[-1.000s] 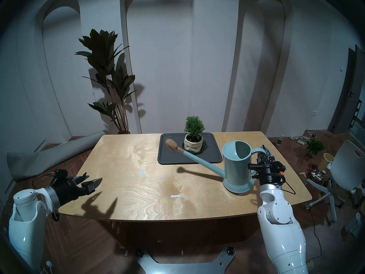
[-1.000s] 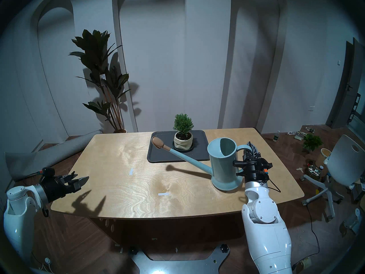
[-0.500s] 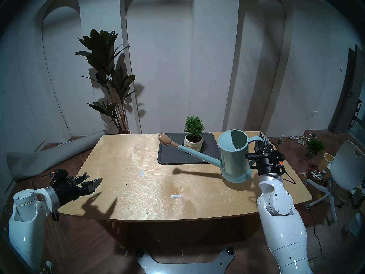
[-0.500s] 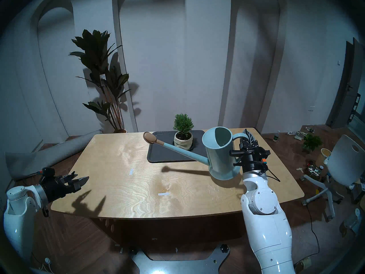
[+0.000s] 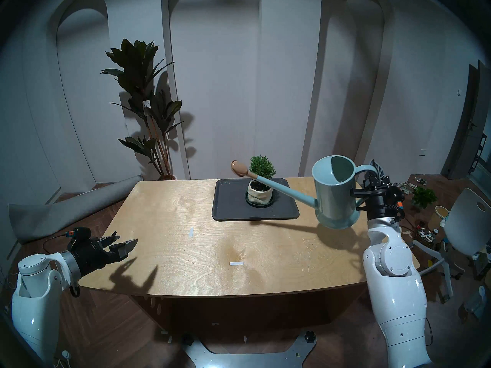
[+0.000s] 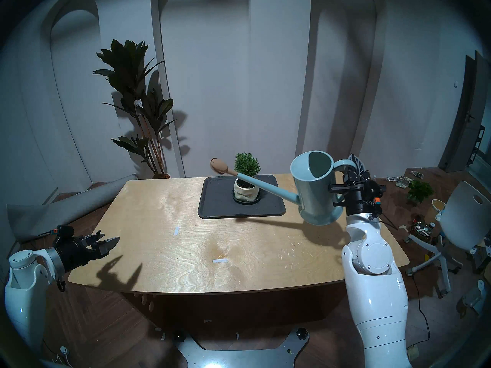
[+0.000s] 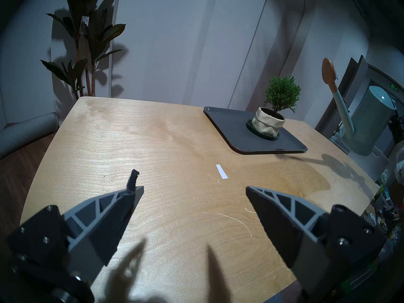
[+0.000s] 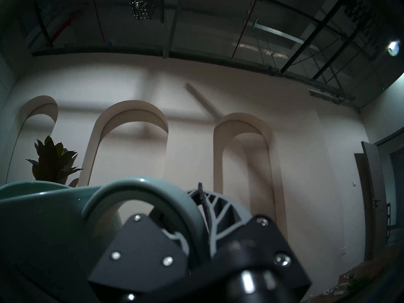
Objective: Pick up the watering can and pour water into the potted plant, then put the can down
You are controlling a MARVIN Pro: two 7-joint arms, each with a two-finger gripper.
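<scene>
1. The watering can [image 5: 335, 192] hangs clear of the bench [image 5: 202, 253], upright, its loop handle [image 8: 144, 195] clamped in the right gripper [image 5: 373, 177].
2. Its long spout reaches away to that gripper's left, and the rose [image 5: 239, 168] sits just beside the top of the potted plant [image 5: 261, 179].
3. The can looks rigid and smooth; any water inside would probably make it spout-heavy, so the handle is the safest hold.
4. The left gripper [image 5: 125, 244] is far off to the left, jaws apart, empty.
</scene>
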